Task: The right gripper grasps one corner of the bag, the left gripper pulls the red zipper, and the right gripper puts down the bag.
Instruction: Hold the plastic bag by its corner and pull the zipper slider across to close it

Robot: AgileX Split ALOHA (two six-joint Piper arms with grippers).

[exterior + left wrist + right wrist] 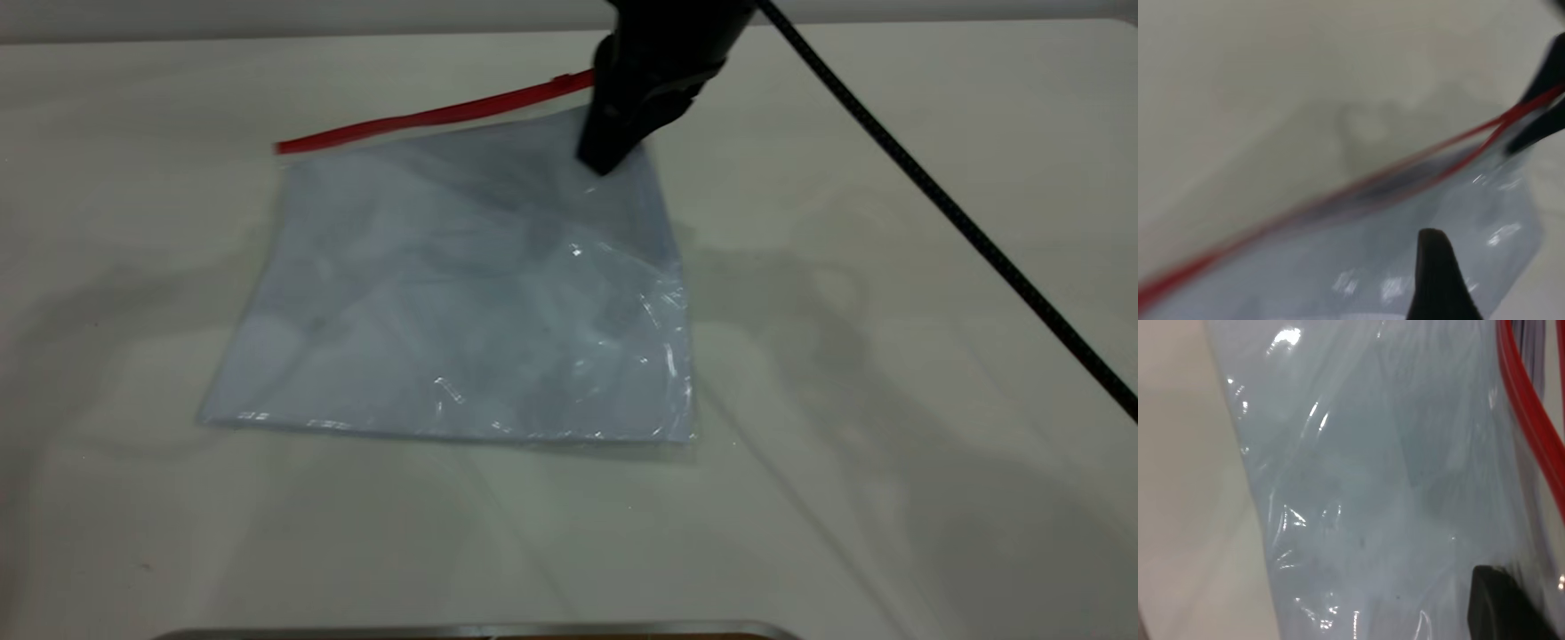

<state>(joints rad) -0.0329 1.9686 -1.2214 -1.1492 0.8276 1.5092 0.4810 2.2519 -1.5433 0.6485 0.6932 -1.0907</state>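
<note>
You've got the bag [462, 293] with its pale sheet inside lying mid-table, right gripper [606, 160] clamped on its far corner [613, 133] by the red zipper [427, 116], left gripper's spread unclear

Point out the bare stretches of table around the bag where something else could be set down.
Bare table lies right of the bag up to the black cable, in front of its near edge, and to its left. The far edge is crowded: the red zipper and the right gripper on the corner.

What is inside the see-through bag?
The bag shows only a pale blue-white sheet inside. The right gripper covers its corner by the red zipper, hiding that bit.
</note>
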